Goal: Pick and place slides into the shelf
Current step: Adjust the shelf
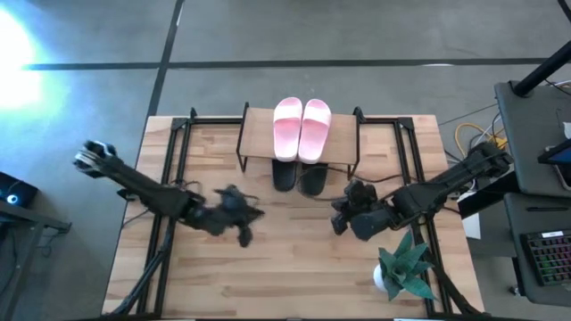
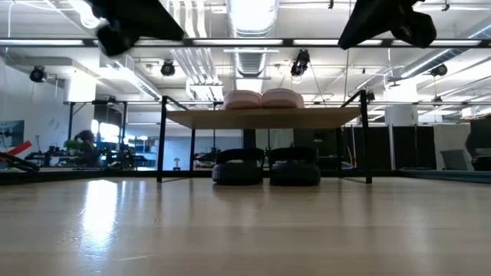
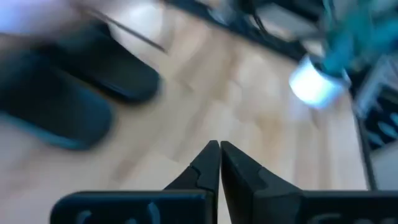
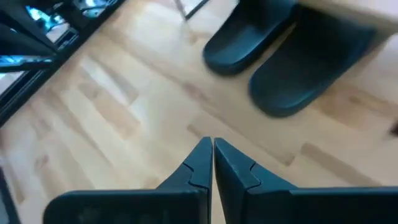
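The shelf [image 1: 259, 120] stands at the table's far middle. Two pale pink slides [image 1: 301, 127] lie side by side on its plank top [image 2: 261, 116]. Two black slides [image 1: 297, 177] rest on the table under it, toes poking out toward the near side [image 2: 266, 166]. My left gripper [image 1: 245, 234] hovers above the table, left of and nearer than the shelf, shut and empty [image 3: 219, 146]. My right gripper [image 1: 339, 223] hovers right of and nearer than the shelf, also shut and empty [image 4: 212, 143]. Both wrist views show the black slides [image 3: 62, 99] [image 4: 280, 56] ahead.
A small potted plant [image 1: 403, 266] in a white pot [image 3: 314, 84] stands near the table's right near corner, close to my right arm. Black frame rails [image 1: 174, 152] run along both table sides. Bare wood [image 1: 285, 276] lies between the grippers and the near edge.
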You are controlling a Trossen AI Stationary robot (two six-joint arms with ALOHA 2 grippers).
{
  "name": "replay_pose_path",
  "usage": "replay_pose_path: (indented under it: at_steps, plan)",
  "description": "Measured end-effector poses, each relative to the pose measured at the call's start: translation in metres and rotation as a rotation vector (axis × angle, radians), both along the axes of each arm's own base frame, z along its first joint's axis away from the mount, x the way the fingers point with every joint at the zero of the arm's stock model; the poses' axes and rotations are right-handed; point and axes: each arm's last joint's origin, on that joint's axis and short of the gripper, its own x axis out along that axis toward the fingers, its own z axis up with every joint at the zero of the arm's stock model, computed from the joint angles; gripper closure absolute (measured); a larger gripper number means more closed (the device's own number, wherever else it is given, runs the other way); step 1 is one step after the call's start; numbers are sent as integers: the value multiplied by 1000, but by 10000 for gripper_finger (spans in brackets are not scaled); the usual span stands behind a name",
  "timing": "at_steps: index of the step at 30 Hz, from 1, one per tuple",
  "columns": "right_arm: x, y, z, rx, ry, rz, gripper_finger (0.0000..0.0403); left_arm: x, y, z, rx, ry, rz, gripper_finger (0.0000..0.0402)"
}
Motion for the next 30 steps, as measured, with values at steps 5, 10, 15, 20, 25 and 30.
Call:
replay_pose_path:
  at_steps: [5,10,15,20,25,30]
  plan:
    - [-13,-27,20,1,-46,-90,394,-50,27,43,81,-144,239,402]
    - [-28,-42,38,-39,-128,-153,394,-89,63,54,156,-140,462,402]
    - [-39,-51,45,-72,-145,-196,394,-104,87,24,116,-2,560,402]
    - [-36,-55,42,-82,-125,-212,394,-98,106,-10,88,83,647,402]
    - [-29,-53,36,-83,-94,-212,394,-87,129,-24,74,44,642,402]
    - [-25,-50,29,-61,-60,-201,394,-85,152,-24,91,27,680,402]
